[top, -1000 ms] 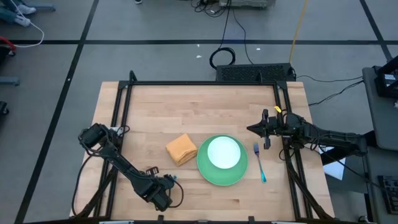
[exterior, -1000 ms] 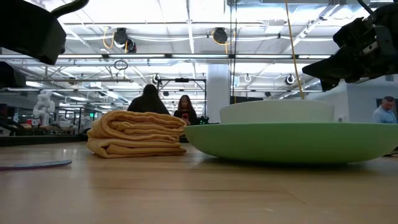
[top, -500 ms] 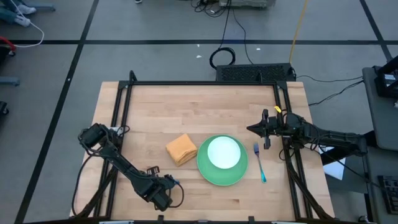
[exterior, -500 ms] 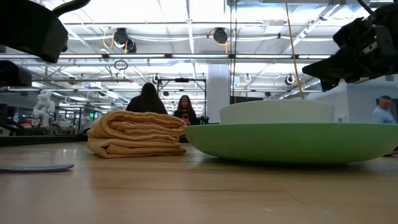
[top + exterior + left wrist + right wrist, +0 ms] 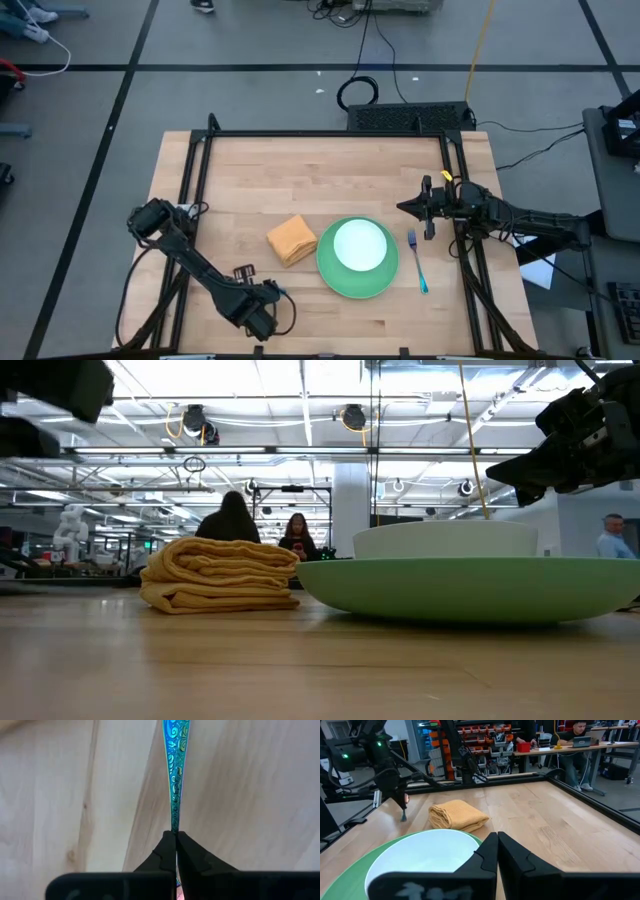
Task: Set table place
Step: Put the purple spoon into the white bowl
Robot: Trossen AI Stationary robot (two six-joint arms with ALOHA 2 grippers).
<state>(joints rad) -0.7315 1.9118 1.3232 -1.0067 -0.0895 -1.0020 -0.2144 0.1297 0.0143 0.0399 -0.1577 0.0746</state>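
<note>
The left hand (image 5: 176, 836) is clenched on the teal-handled spoon (image 5: 176, 770), gripping the patterned handle edge-on above the wooden desk (image 5: 330, 170), near the desk's front left corner. From the right wrist view, the spoon hangs from that hand clear of the desk. The right hand (image 5: 428, 210) is clenched on nothing and hovers beyond the blue-handled fork (image 5: 417, 260), which lies just beside the green plate (image 5: 330, 278). The white bowl (image 5: 359, 245) sits on the plate. The folded orange napkin (image 5: 291, 240) lies close on the plate's other side.
</note>
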